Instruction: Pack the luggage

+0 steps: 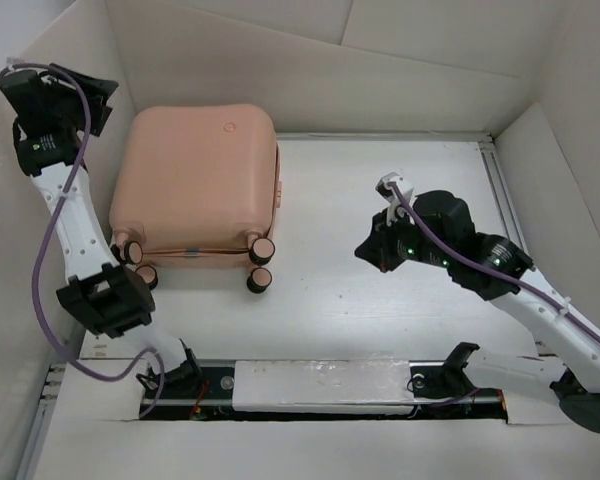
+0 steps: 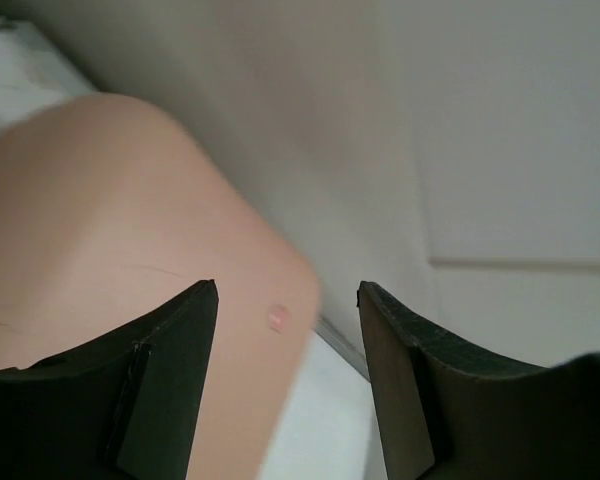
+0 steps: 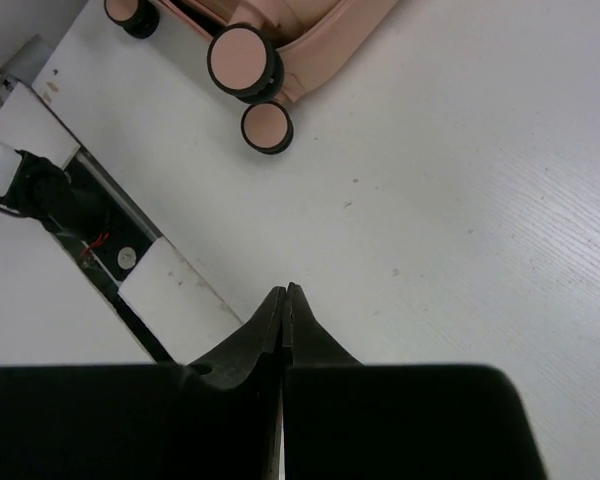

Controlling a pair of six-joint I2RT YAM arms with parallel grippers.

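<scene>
The luggage [image 1: 195, 180] is a salmon-pink hard-shell suitcase lying flat and closed at the back left of the table, its black-and-pink wheels [image 1: 263, 246] pointing toward me. My left gripper [image 1: 98, 100] hovers by its back left corner. In the left wrist view that gripper [image 2: 287, 290] is open and holds nothing, with the luggage shell [image 2: 100, 220] beneath it. My right gripper [image 1: 366, 250] hangs over bare table right of the luggage. In the right wrist view it [image 3: 286, 290] is shut on nothing, with the luggage corner [image 3: 320, 30] and three wheels [image 3: 244, 62] ahead.
White walls [image 1: 310, 70] close in the table on the left, back and right. A metal rail [image 1: 495, 180] runs along the right edge. A slot with a black rail and a white strip [image 1: 320, 385] lies along the near edge between the arm bases.
</scene>
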